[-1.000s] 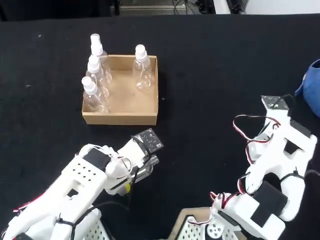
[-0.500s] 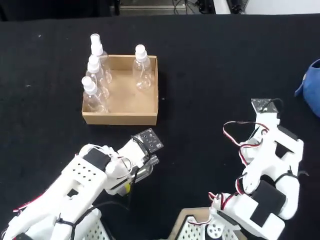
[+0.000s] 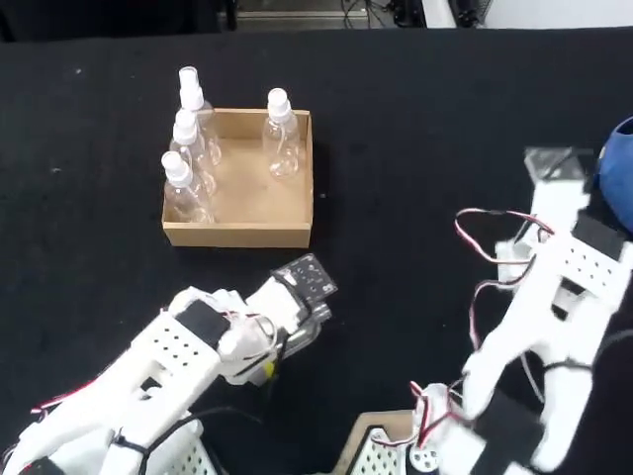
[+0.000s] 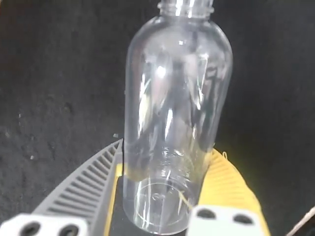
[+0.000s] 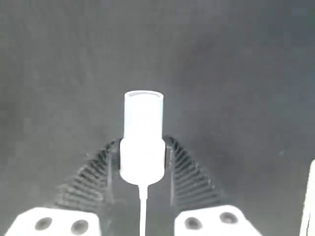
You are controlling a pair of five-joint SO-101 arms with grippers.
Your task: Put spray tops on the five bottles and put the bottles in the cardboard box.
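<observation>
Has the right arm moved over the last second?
Yes. In the high view the right arm has moved farther up the table; its tip is now beside the blue thing.

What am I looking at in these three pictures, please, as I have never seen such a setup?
These are two white robot arms at a black table. The high view looks down from a fixed camera: the left arm is at the lower left, the right arm at the right. The other two pictures come from cameras on the wrists. The left gripper is shut on a clear bottle with no top; the right gripper is shut on a white spray top. On the table sits a cardboard box with four topped bottles, the rearmost perhaps just behind its wall. A blue object shows at the right edge.
</observation>
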